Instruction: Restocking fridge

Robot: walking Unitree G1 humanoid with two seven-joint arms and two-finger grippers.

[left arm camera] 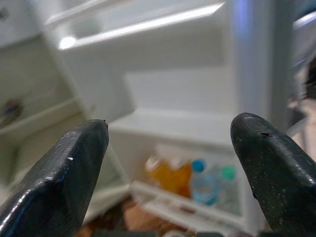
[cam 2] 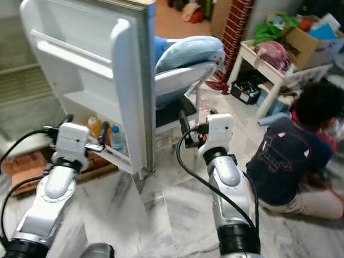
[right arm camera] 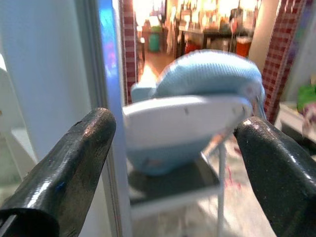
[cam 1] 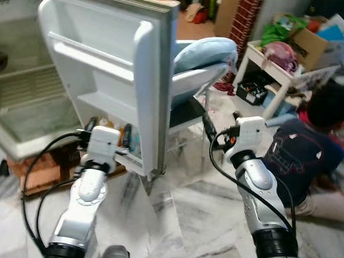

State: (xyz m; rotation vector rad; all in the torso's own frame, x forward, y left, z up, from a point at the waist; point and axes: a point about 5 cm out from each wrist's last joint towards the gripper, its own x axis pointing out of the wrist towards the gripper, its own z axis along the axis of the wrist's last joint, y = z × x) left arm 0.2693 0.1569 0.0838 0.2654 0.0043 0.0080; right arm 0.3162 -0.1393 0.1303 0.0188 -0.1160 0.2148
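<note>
The white fridge door (cam 1: 105,71) stands wide open. Its bottom shelf holds two orange bottles (left arm camera: 170,175), a clear bottle with a blue cap (left arm camera: 201,185) and one with a green cap (left arm camera: 227,173). My left gripper (left arm camera: 168,143) is open just in front of that shelf (cam 2: 114,151), with nothing between its fingers. My right gripper (right arm camera: 175,133) is open too. It is held beyond the door's outer edge (right arm camera: 106,98) and faces a chair with a light blue cushion (right arm camera: 207,74). The fridge's inner shelves (cam 1: 26,107) on the left look bare but for a dark object.
A person (cam 1: 303,156) sits on the marble floor close to my right arm. Behind them stand a white table (cam 1: 271,65) with clutter and a cardboard box (cam 1: 320,42). The chair (cam 1: 190,83) stands right behind the door. The fridge rests on bricks (cam 1: 39,170).
</note>
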